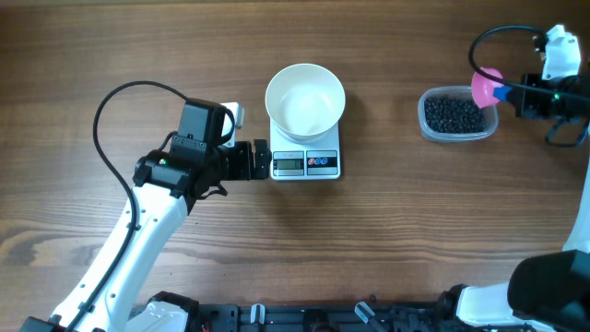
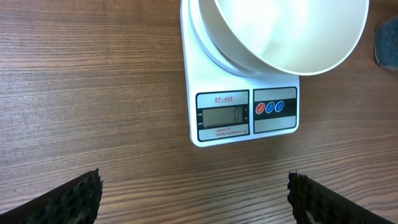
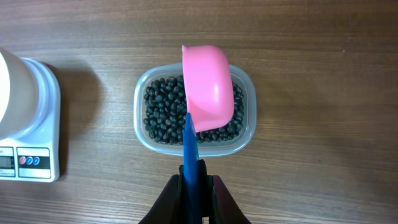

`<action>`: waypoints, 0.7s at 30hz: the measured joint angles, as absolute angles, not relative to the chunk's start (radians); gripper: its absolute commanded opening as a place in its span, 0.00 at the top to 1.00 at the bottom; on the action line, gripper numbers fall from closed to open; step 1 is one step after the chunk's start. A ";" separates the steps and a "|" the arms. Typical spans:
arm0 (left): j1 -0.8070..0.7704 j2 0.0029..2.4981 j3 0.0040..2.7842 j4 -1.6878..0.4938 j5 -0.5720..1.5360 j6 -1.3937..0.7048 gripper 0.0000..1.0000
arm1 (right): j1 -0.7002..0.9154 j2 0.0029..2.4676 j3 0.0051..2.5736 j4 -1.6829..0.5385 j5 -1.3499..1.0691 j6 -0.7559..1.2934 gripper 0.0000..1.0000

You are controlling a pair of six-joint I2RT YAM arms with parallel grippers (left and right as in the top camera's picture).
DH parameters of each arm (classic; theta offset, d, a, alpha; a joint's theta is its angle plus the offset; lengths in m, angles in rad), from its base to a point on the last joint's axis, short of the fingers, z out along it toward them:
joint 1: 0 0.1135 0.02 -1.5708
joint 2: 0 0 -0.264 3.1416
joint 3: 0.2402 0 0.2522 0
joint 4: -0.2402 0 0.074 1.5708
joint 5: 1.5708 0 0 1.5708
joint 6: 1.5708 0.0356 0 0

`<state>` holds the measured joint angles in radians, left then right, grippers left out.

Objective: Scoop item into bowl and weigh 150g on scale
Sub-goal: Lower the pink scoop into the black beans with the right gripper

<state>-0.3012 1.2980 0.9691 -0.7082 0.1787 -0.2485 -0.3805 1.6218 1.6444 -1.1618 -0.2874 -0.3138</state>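
Overhead, left hand (image 1: 261,160) is wide open beside the scale (image 1: 307,164) carrying the bowl (image 1: 305,99), and right hand (image 3: 196,185) holds a pink scoop (image 3: 208,81) over the beans (image 3: 160,112).

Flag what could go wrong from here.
1. The right gripper pinches the scoop by its thin handle; loaded with beans from the tub, it might twist and spill before reaching the bowl.
2. The open left gripper sits close beside the scale; a nudge could upset the reading.
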 measured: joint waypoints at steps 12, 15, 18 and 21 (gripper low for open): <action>-0.301 1.298 0.969 -0.673 0.176 -0.249 0.00 | -0.378 1.622 1.525 -1.070 -0.275 -0.311 0.96; -0.301 1.298 0.969 -0.672 0.176 -0.249 0.00 | -0.368 1.622 1.496 -1.052 -0.268 -0.306 0.96; -0.301 1.298 0.969 -0.672 0.176 -0.249 0.00 | -0.352 1.622 1.469 -1.026 -0.265 -0.299 0.96; -0.301 1.298 0.969 -0.672 0.176 -0.249 0.00 | -0.337 1.622 1.443 -0.997 -0.260 -0.280 0.96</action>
